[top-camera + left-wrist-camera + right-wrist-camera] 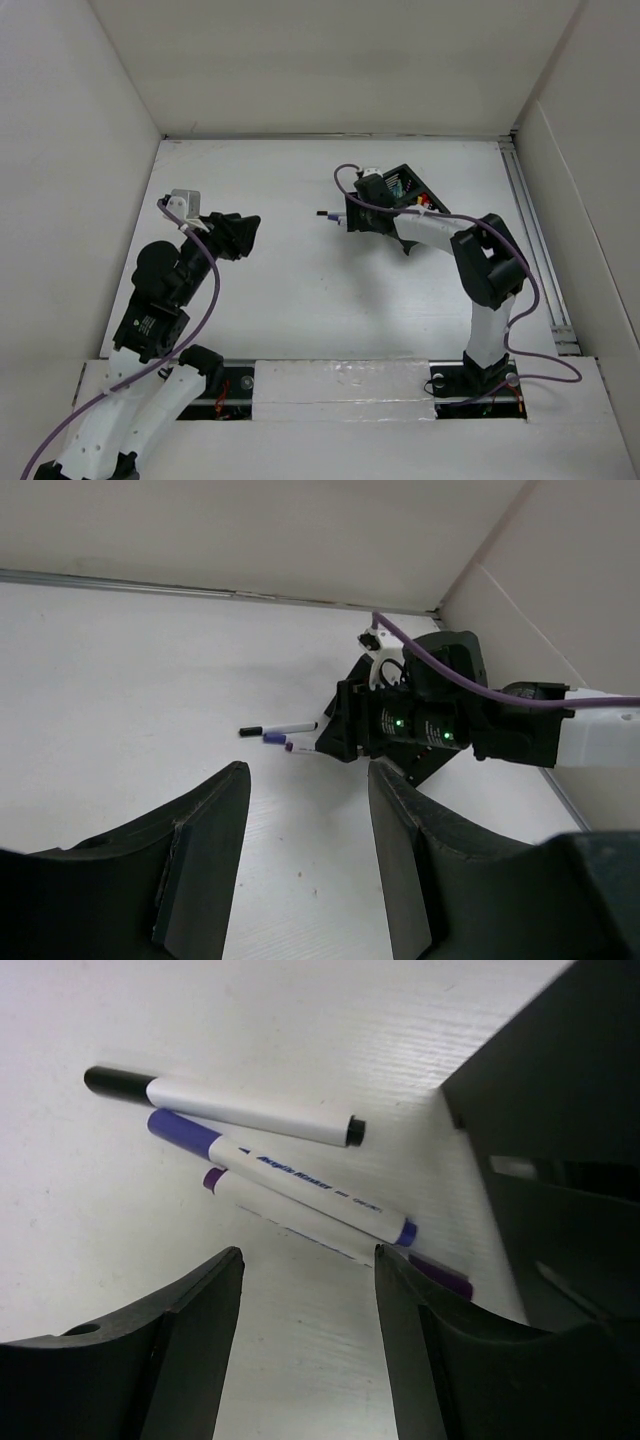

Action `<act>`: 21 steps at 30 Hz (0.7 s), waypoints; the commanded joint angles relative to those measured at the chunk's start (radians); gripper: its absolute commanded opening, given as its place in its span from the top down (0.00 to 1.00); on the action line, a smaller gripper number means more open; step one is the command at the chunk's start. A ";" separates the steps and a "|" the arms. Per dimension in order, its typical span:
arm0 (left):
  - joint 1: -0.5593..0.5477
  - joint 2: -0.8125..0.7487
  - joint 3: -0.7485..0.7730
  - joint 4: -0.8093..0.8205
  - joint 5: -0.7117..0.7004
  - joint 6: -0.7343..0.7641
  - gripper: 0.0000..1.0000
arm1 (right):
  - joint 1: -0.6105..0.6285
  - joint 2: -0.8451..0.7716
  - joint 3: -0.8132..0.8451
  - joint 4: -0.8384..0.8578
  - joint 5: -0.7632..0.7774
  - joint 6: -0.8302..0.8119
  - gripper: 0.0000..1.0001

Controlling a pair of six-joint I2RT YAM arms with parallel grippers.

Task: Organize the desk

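Purple marker (280, 1215): partly hidden behind a finger (415, 1360) of the right gripper (310, 1255); black mesh organizer (560, 1160): cut off by the right wrist view's edge, seen from above half covered by the right arm (430, 230), contents too small to tell.

Left arm (160, 295), right arm (490, 265): white lower links, black joints. Purple cables (440, 666) along both. Left gripper (310, 775), right gripper (308, 1255): matte black, broad fingers (200, 870).
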 commanded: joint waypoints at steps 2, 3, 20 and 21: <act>0.007 -0.024 -0.007 0.050 -0.005 0.022 0.53 | 0.032 0.041 0.066 -0.025 0.021 0.018 0.39; 0.007 -0.024 -0.008 0.050 -0.007 0.022 0.53 | 0.032 0.047 0.074 -0.033 0.030 0.018 0.39; 0.007 -0.017 -0.005 0.055 0.012 0.019 0.53 | 0.063 0.062 0.130 -0.025 0.092 -0.031 0.36; 0.007 -0.018 -0.005 0.058 0.009 0.020 0.54 | 0.063 0.087 0.146 -0.039 0.095 -0.029 0.36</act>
